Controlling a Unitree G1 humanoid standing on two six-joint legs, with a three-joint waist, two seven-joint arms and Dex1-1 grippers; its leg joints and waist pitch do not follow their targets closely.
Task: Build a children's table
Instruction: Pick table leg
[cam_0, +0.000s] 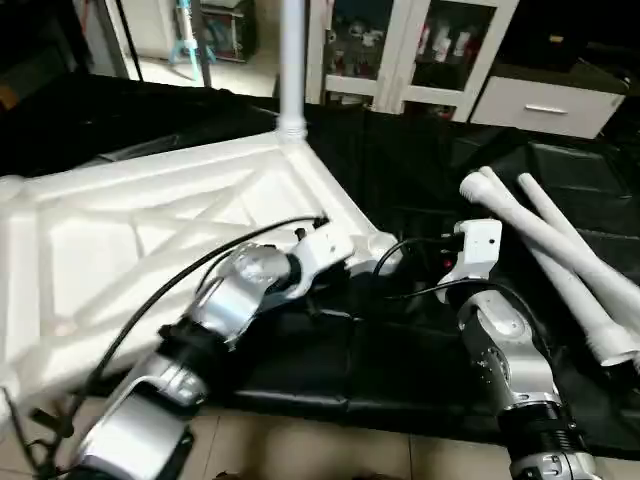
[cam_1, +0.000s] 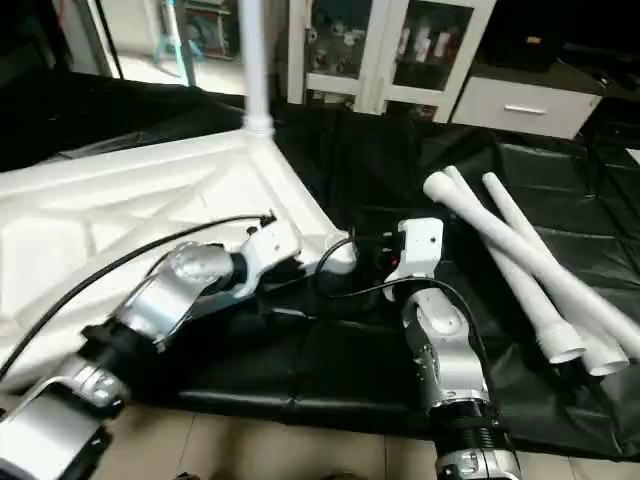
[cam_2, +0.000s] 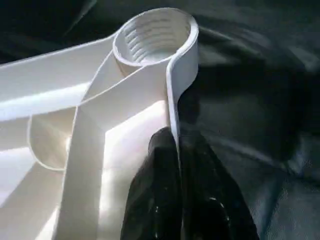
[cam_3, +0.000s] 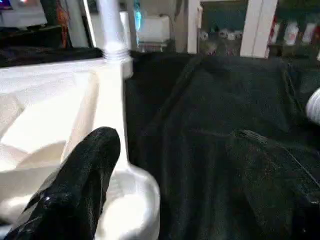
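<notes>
Left gripper (cam_2: 172, 165) clamped on tabletop (cam_0: 120, 240) rim beside empty near-right socket (cam_2: 155, 35); right gripper (cam_3: 165, 165) jaws apart; loose legs (cam_0: 560, 260) lie right, long axes running near-far, nearer right arm.

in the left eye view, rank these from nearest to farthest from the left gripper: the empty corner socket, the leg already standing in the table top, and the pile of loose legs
1. Empty corner socket: just beyond the left gripper, which pinches the table top's rim beside it.
2. Standing leg: upright at the top's far corner.
3. Loose legs: lying on the black mat, over on the right.
</notes>
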